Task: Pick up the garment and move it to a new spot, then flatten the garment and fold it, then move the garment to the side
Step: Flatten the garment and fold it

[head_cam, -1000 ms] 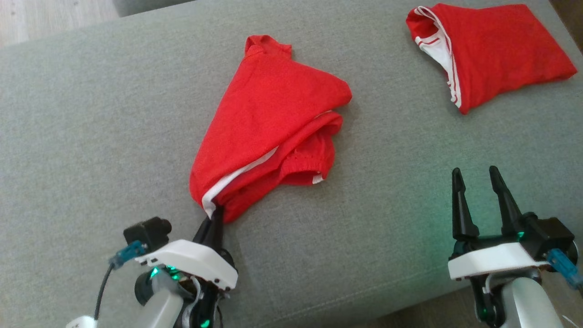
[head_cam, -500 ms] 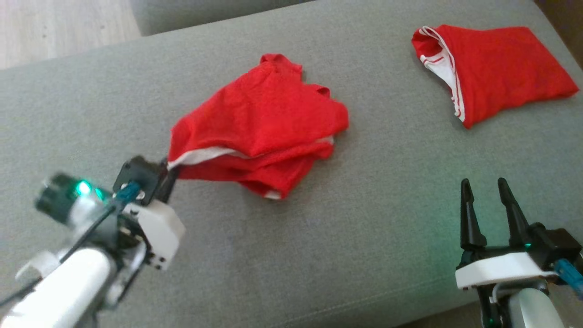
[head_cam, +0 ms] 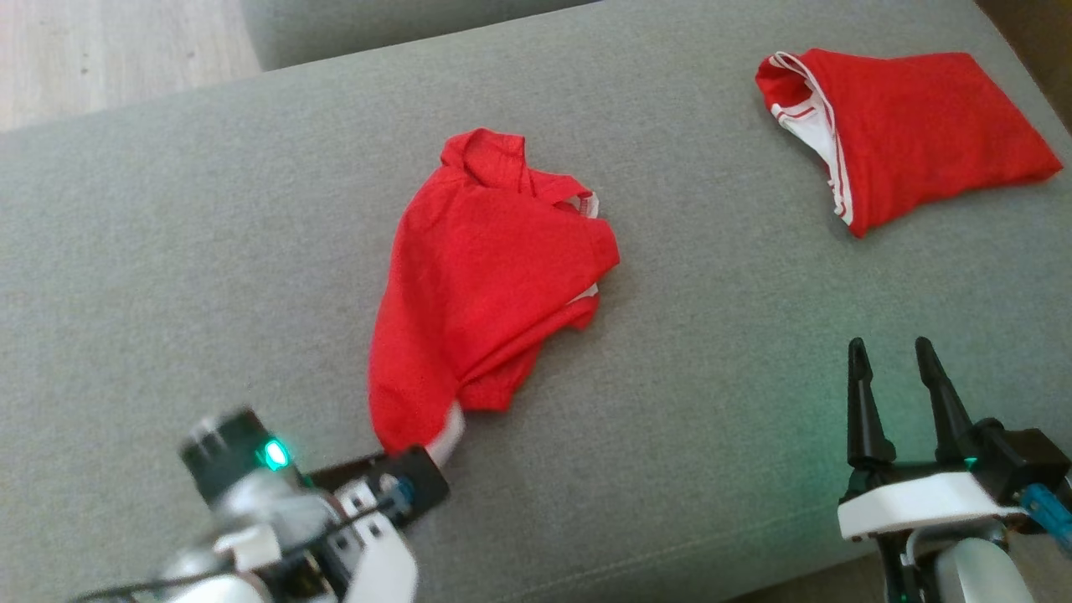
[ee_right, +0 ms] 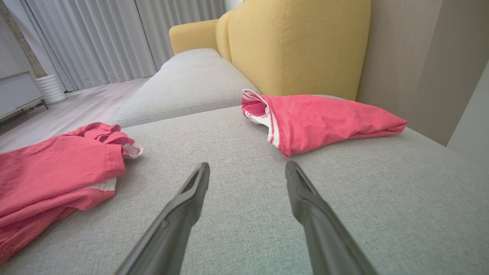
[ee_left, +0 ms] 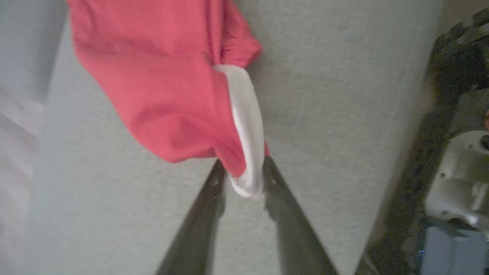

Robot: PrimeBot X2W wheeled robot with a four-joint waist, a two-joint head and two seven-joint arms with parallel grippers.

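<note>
garment [head_cam: 486, 293]: red, crumpled at frame centre on grey cushion [head_cam: 167, 251], long axis running up from lower left | left gripper [ee_left: 242, 170]: straddles its white hem [ee_left: 248, 126] — grip uncertain, nearer arm | right gripper [head_cam: 888, 347]: wide, empty, lower right

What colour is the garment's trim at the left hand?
White trim, red garment; best in left wrist view.

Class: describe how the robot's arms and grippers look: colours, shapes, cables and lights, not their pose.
Right gripper: two long, tapered black fingers on a white housing, with a black block, a blue connector and a green light; pale grey forearm. Left gripper: the same dark fingers, white housing, blue connector, a thin black cable and a dark ring lit green.
</note>
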